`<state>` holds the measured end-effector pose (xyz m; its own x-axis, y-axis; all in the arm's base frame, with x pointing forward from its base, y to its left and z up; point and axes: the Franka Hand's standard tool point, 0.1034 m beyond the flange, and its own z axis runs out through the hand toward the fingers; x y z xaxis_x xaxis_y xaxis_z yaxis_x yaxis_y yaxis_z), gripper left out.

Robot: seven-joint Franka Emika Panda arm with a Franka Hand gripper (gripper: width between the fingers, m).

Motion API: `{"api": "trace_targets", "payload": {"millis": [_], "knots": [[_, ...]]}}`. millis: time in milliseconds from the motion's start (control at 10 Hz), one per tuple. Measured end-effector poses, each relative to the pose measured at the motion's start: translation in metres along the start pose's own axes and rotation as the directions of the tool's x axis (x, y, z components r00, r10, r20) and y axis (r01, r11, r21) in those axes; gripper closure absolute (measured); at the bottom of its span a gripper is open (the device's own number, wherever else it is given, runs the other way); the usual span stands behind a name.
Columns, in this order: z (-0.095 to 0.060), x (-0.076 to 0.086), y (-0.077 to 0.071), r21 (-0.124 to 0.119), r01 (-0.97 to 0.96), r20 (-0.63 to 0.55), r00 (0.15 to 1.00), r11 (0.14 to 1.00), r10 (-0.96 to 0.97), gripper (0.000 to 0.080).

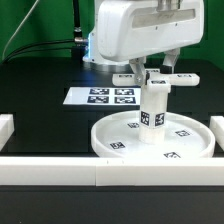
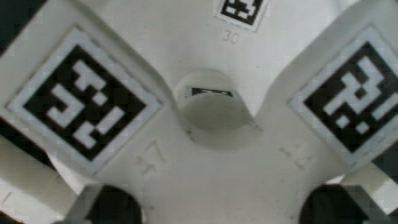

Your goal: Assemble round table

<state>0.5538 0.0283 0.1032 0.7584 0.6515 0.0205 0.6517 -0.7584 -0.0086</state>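
Observation:
The large rimmed round disc (image 1: 105, 150) lies flat on the black table. The short thick cylinder leg (image 1: 152, 110) stands upright on its middle. The cross-shaped base (image 1: 165, 78) sits level on top of the leg. My gripper (image 1: 150, 68) comes down from above and is closing on the middle of the base. In the wrist view the base (image 2: 214, 150) fills the frame, with two large tags and the round leg showing between two arms. My gripper (image 2: 217, 208) has its dark fingers (image 2: 107, 205) on both sides of the base's white middle. The leg is partly hidden there.
The marker board (image 1: 100, 97) lies on the table behind the disc. White border bars run along the front (image 1: 60, 172), the exterior view's left (image 1: 5, 128) and the exterior view's right (image 1: 219, 125). Dark cables lie at the back.

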Motion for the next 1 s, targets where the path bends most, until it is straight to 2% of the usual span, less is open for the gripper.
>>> {"api": "trace_targets", "payload": {"millis": [200, 500, 700, 900, 1000], "knots": [[0.0, -0.0003, 0.0002, 0.0, -0.023, 0.0, 1.0, 1.0, 0.023, 0.0361], [0.0002, -0.0005, 0.0001, 0.003, -0.256, -0.001, 0.967, 0.967, 0.256, 0.0361], [0.001, -0.004, -0.001, 0.021, -0.5, -0.007, 0.866, 0.866, 0.5, 0.0361], [0.0014, -0.0038, -0.0014, 0.039, -0.709, -0.015, 0.704, 0.704, 0.71, 0.0361], [0.0015, -0.0019, -0.0029, 0.053, -0.812, -0.011, 0.581, 0.581, 0.814, 0.036]]}}
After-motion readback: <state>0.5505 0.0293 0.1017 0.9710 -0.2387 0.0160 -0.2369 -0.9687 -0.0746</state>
